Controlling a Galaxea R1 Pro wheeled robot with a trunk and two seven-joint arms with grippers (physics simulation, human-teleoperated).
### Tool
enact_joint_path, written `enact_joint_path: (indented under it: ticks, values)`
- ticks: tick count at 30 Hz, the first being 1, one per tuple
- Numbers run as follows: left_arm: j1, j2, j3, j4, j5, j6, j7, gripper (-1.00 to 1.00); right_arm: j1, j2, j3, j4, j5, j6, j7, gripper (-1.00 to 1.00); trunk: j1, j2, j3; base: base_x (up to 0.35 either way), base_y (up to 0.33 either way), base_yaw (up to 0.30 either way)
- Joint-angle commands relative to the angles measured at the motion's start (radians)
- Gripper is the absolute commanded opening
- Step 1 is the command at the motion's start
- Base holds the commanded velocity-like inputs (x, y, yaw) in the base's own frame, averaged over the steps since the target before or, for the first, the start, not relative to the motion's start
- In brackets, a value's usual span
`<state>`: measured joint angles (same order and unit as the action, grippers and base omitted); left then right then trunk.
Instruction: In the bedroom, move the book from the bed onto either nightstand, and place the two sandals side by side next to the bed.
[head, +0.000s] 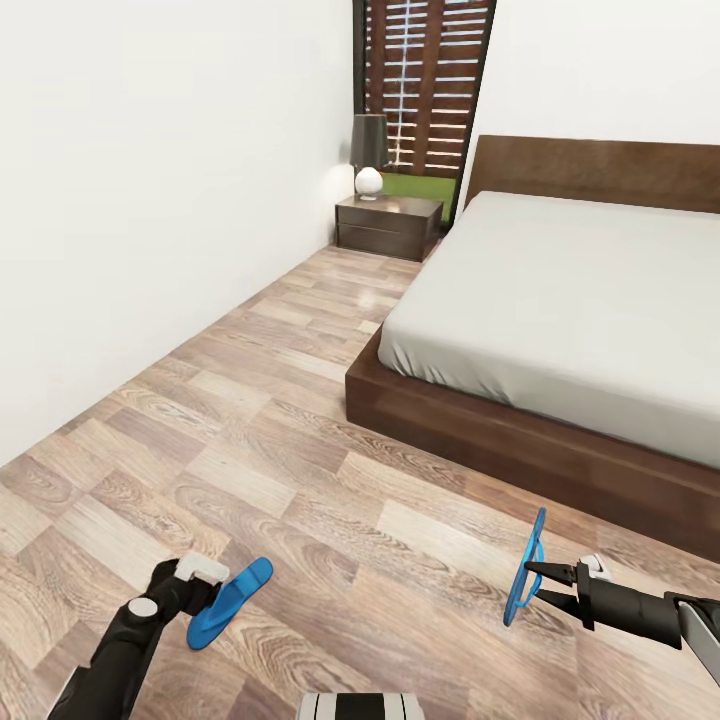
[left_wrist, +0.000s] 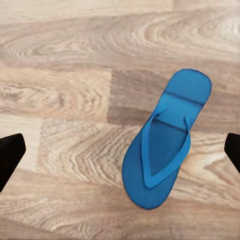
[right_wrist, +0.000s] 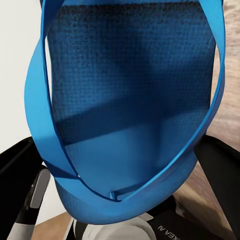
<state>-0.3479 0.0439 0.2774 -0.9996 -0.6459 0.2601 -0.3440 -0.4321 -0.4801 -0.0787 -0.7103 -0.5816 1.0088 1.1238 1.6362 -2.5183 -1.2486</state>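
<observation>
**A:** What could go wrong here?

**Me:** My right claw (head: 528, 585) pinches one sandal (head: 524, 567) on edge above the floor (head: 300, 420), near the bed (head: 560, 300). The hold looks thin; it could twist or drop askew. My left claw (head: 205, 590) hangs spread wide over the other sandal (left_wrist: 162, 145), lying flat, well apart from the first, so pairing them may go crooked.

**A:** The book?

**Me:** I can't see it. The nightstand (head: 388, 226) stands far off.

**A:** Any writing?

**Me:** Partial letters on my wrist, unreadable.
</observation>
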Motion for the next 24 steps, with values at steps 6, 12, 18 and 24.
enact_joint_path:
  ticks: [6, 12, 18, 24]
  values:
    - [0.000, -0.003, 0.001, 0.023, -0.008, 0.001, -0.034, 1.00, 0.000, 0.000, -0.001, 0.001, 0.002, 0.004, 0.004, -1.00, 0.000, 0.000, -0.001, 0.000, 0.000, 0.000]
    - [0.000, 0.010, 0.006, 0.032, -0.011, 0.001, -0.311, 1.00, 0.000, 0.000, -0.001, 0.000, 0.002, 0.004, 0.004, -1.00, 0.000, 0.000, -0.001, 0.000, 0.000, 0.000]
    - [0.000, 0.022, 0.009, 0.032, -0.012, 0.001, -0.355, 1.00, 0.000, 0.000, -0.001, 0.000, 0.002, 0.004, 0.004, -1.00, 0.000, 0.000, -0.001, 0.000, 0.000, 0.000]
    - [0.000, 0.023, 0.009, 0.030, -0.011, 0.002, -0.357, 1.00, 0.000, 0.000, -0.001, 0.001, 0.002, 0.004, 0.004, -1.00, 0.000, 0.000, -0.001, 0.000, 0.000, 0.000]
